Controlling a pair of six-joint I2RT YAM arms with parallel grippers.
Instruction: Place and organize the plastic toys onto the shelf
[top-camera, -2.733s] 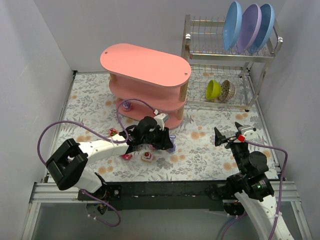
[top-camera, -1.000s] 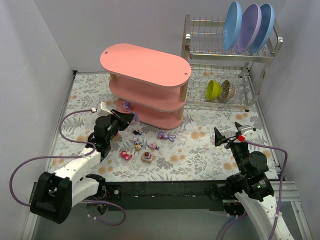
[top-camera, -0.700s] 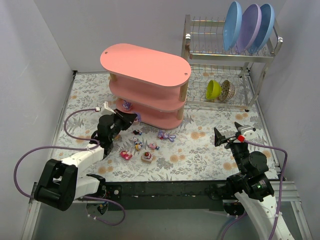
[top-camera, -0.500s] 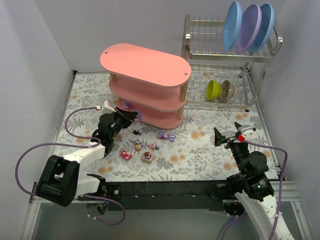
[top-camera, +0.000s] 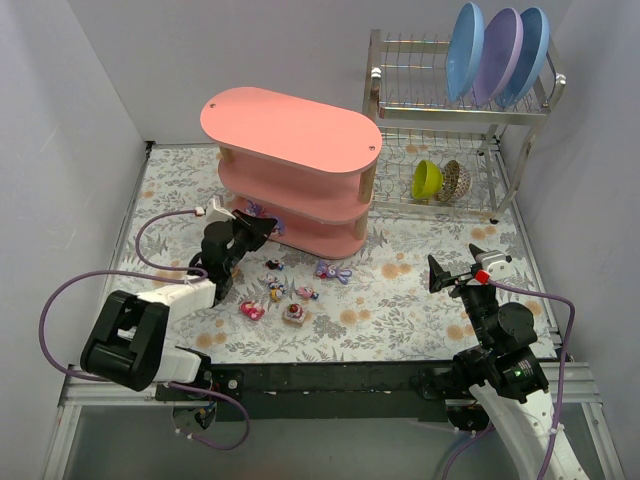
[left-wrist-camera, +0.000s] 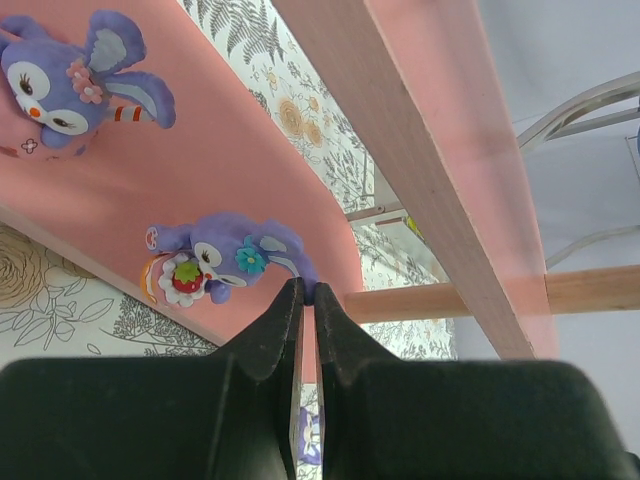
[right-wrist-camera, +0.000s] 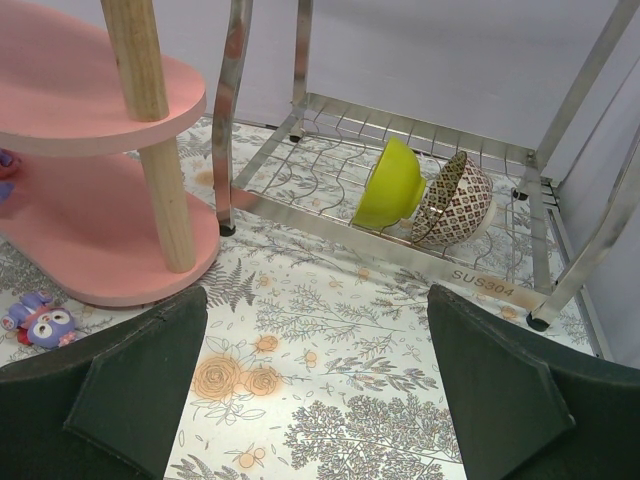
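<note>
Top external: my left tool (top-camera: 262, 228), clenched, sits at the left end of the pink three-tier oval shelf (top-camera: 290, 130), level with its bottom tier. Several small plastic toys (top-camera: 294, 313) lie on the floral counter (top-camera: 420, 300) before the shelf, and my right tool (top-camera: 463, 265) hangs spread wide, well apart from them. Left wrist: the jaws are pressed together, tips against the end of a purple plastic toy (left-wrist-camera: 225, 255) with a red strawberry piece, lying on the bottom tier near a purple-blue big-eared toy (left-wrist-camera: 80, 75). Right wrist: the released tool grasps nothing; a purple toy (right-wrist-camera: 40, 322) lies on the counter beside the shelf's foot, with a green bowl (right-wrist-camera: 393, 183) and a patterned bowl (right-wrist-camera: 460, 200) in the metal wire rack (right-wrist-camera: 300, 220) beyond.
</note>
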